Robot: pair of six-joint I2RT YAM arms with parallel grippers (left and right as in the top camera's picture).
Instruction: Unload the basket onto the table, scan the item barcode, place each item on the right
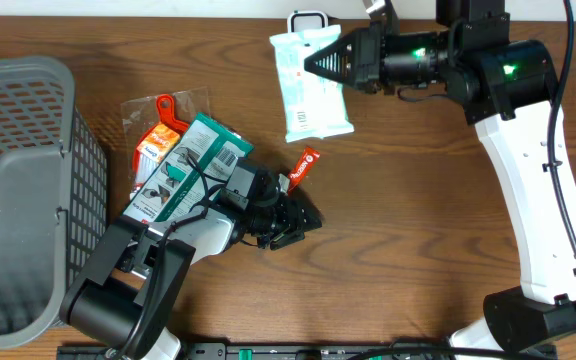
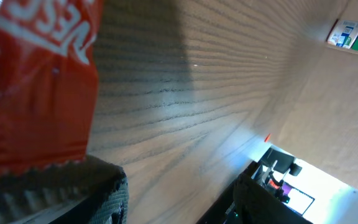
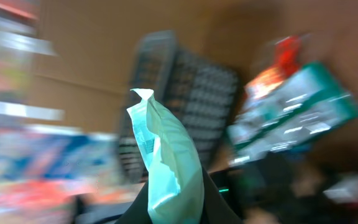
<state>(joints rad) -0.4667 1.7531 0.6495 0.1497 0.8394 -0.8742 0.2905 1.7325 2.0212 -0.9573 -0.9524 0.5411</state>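
Nearest the robot's base, the left gripper [image 1: 293, 205] is lying low over the wooden table [image 1: 418, 260] and is part open by the lower end of a small red sachet [image 1: 304, 167]. In the left wrist view the sachet [image 2: 30, 81] is filling the upper left corner and lying on the table near one dark finger pad [image 2: 73, 193].

Just beyond the left arm, a green-and-white carded package [image 1: 193, 165] is lying over an orange blister pack [image 1: 158, 130]. Both are sitting beside the grey plastic basket [image 1: 18, 180] at the left edge.

Toward the far edge, the right gripper [image 1: 318, 63] is clamping the edge of a pale green-and-white pouch [image 1: 308, 95]. In the right wrist view the pouch [image 3: 166, 162] is standing edge-on between the fingers, and everything behind it is smeared.

The step in hand looks like presenting an item for scanning, most likely the pouch. No barcode is showing on it, and I cannot make out a scanner anywhere. The next move probably calls for turning the pouch's printed face toward wherever the reader is and holding it steady and flat, without the thin pack folding or slipping in the pinch.
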